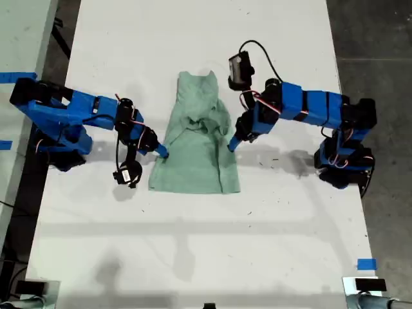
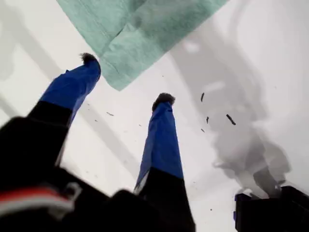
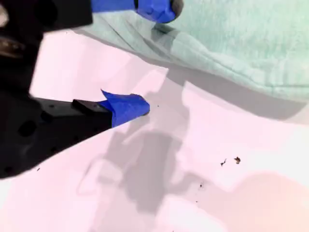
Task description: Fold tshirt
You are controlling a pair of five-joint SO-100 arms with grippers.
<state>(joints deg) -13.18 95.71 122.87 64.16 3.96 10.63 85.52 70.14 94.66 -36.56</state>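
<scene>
The pale mint-green tshirt (image 1: 196,154) lies on the white table, partly folded, with bunched cloth near its middle. In the exterior view one arm's gripper (image 1: 162,153) sits at the shirt's left edge and the other arm's gripper (image 1: 233,144) at its right edge; the wrist views do not show which arm is which. My first gripper (image 2: 126,78) is open, its blue fingertips just short of a layered corner of the tshirt (image 2: 140,24). My second gripper (image 3: 157,58) is open, one finger (image 3: 154,8) above the tshirt's thick edge (image 3: 241,43), the other over bare table.
The white table (image 1: 193,257) runs well beyond the shirt toward the exterior view's bottom. Blue tape marks (image 1: 366,264) sit near that view's lower right and at its left edge (image 1: 16,77). Both arm bases stand at the table's sides. Dark specks (image 3: 231,161) dot the tabletop.
</scene>
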